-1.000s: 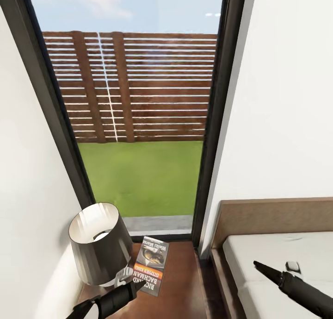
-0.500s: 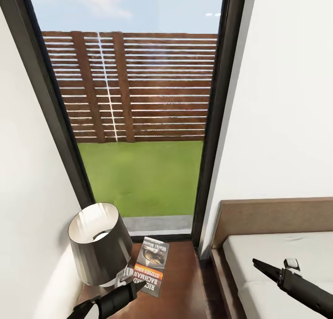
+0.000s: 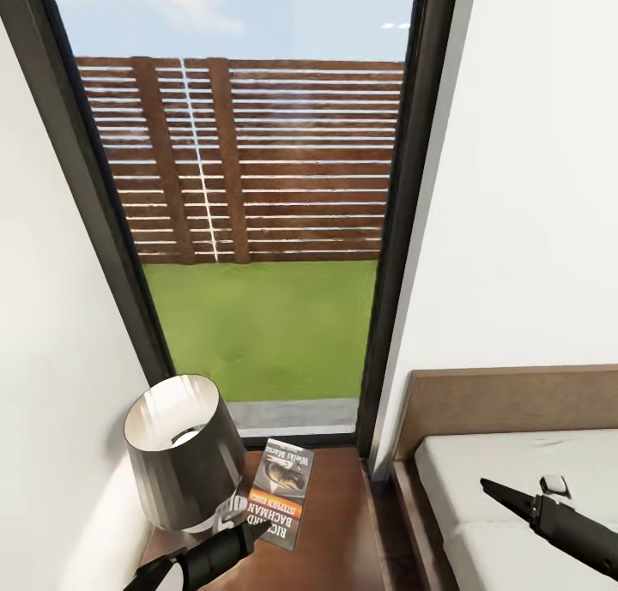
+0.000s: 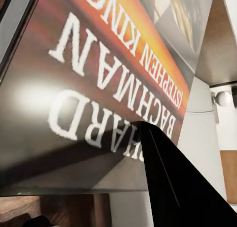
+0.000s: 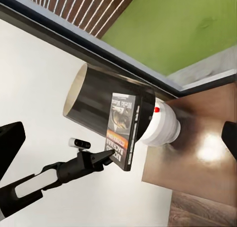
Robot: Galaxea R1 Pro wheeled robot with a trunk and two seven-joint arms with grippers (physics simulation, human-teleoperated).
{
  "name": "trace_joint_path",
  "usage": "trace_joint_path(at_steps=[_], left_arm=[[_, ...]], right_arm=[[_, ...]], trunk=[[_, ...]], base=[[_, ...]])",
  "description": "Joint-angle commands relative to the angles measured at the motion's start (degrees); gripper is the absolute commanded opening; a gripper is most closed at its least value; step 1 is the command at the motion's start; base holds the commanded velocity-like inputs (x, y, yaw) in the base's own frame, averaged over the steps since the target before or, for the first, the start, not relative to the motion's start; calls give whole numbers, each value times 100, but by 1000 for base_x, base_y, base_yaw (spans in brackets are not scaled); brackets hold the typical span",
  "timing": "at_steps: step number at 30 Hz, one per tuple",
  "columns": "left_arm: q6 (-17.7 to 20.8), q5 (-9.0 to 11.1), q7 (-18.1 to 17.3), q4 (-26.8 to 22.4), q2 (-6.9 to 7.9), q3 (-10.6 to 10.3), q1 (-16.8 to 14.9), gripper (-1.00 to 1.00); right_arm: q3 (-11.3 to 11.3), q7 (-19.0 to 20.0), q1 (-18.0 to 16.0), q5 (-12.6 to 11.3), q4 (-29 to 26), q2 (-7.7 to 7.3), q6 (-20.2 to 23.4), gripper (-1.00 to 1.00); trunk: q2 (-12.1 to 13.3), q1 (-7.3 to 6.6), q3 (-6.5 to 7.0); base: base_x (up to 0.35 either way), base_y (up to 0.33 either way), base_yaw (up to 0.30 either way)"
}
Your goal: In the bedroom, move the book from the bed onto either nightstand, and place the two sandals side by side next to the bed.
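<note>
At left, the left gripper [image 3: 249, 529] pinches the near edge of the book [image 3: 282, 491], held over the nightstand [image 3: 339, 531] beside the lamp [image 3: 180, 454], long axis running away toward the window. At right, the right gripper [image 3: 498, 491] hovers over the bed [image 3: 481, 462]; its opening cannot be judged.

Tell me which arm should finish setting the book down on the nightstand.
Left. Its claw is already at the book's near edge over the nightstand, beside the lamp. The right claw hangs over the bed, farther away.
</note>
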Motion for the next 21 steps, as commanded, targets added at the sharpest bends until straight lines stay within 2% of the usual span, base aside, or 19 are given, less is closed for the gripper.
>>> trace_joint_path(at_steps=[1,18,21], left_arm=[[44,57,2,-4,5,-23,-3,-100],[46,57,1,-3,6,-22,-3,-100],[47,57,-1,-4,6,-24,-3,-100]], right_arm=[[-2,3,-4,-26,1,-18,37,100],[-15,4,-1,-27,3,-48,37,100],[-79,4,-1,-26,5,-76,37,100]], trunk=[[-51,25,-29],[-733,398,-334],[-853,464,-388]], base=[[0,0,0],[0,0,0],[0,0,0]])
